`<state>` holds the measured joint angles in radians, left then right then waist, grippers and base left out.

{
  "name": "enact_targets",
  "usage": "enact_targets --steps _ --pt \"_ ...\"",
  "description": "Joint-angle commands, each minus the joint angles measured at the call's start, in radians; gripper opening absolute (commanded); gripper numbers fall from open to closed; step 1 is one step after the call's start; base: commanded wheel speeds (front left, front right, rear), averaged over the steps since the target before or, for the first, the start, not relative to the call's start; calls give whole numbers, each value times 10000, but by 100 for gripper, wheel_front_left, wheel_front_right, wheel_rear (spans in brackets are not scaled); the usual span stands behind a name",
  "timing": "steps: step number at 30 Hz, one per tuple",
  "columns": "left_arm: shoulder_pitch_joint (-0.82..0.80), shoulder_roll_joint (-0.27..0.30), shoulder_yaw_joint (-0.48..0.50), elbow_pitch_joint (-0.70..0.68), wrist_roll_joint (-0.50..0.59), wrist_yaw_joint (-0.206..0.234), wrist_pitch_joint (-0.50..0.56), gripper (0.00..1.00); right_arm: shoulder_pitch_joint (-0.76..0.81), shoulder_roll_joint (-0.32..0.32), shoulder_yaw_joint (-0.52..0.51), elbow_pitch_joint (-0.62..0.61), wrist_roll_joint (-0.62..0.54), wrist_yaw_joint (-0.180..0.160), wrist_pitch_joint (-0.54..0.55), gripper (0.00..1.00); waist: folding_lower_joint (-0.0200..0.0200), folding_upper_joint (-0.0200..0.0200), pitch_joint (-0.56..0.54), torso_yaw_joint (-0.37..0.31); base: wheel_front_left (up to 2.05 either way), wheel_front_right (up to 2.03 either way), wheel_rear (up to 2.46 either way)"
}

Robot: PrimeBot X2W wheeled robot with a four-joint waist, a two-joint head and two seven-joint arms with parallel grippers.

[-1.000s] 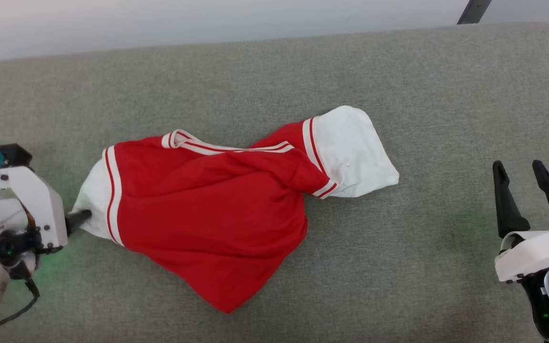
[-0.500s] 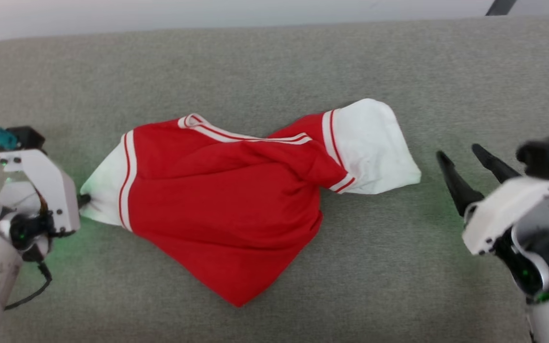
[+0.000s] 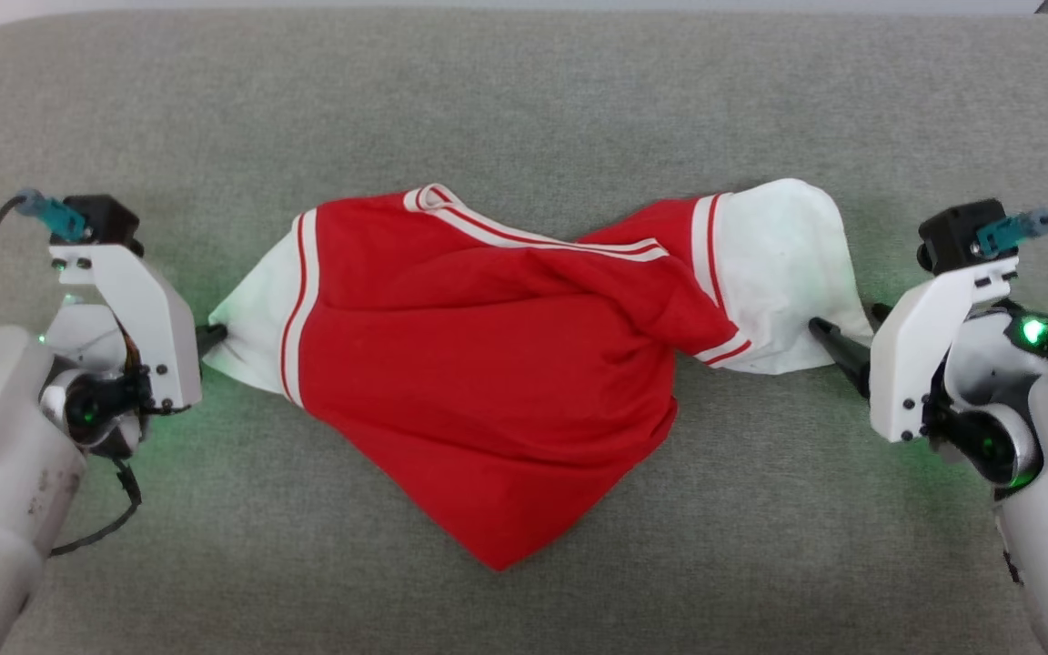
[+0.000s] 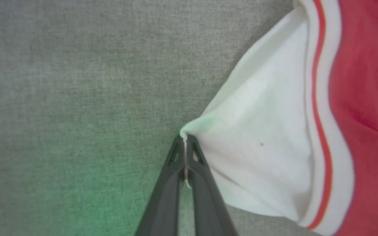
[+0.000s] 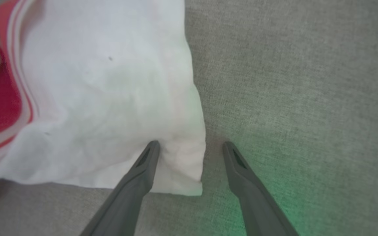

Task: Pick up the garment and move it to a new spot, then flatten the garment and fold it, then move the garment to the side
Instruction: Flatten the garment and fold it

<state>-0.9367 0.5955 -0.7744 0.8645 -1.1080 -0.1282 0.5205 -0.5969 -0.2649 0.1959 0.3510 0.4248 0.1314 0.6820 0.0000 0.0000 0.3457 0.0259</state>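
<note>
1. Two changes in the last second. The left gripper (image 4: 185, 139), which had its jaws apart at the white left sleeve (image 3: 256, 309), has closed on that sleeve's tip. The right gripper (image 5: 190, 144), which was well clear at the lower right, has come up to the white right sleeve (image 3: 779, 273). The head camera has also tilted down, so the cloth's shift within that view is not recorded as movement.
2. Location: the garment (image 3: 488, 382) lies crumpled and twisted in the middle of the grey fabric surface (image 3: 524, 109). Its red body is bunched to a point toward the robot, and no printing is visible.
3. Left tool: jaws together, with a sliver of white cloth pinched between the tips.
4. Right tool: jaws wide apart and holding nothing. They straddle the sleeve's corner, with one finger over the cloth and the other over bare surface.
5. Assessment: one grip of two is made. The right jaws would need to close before any lift or spread.
</note>
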Motion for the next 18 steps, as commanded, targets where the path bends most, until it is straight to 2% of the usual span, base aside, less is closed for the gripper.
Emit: enact_targets --steps 1,4,5,10,18 --pt "157 -254 -207 61 -44 -24 7 0 -46 6 121 346 -87 -14 211 100 0 0 105 98 0 0 0" --pt "93 -236 -292 32 -130 -18 -102 0 -198 31 410 822 -12 -14 508 100 0 0 166 131 0 0 0" --pt "85 -227 -335 33 -160 -17 -102 0 -269 30 441 960 36 -14 535 0 0 0 176 136 0 0 0" --pt "-260 -146 -490 19 -137 -3 -243 0 -879 60 288 1224 199 -14 106 0 0 0 23 164 0 0 0" --pt "-1200 105 -664 -166 234 -4 -632 0 -1651 -191 -61 913 668 -13 -497 0 0 0 -826 195 0 0 0"
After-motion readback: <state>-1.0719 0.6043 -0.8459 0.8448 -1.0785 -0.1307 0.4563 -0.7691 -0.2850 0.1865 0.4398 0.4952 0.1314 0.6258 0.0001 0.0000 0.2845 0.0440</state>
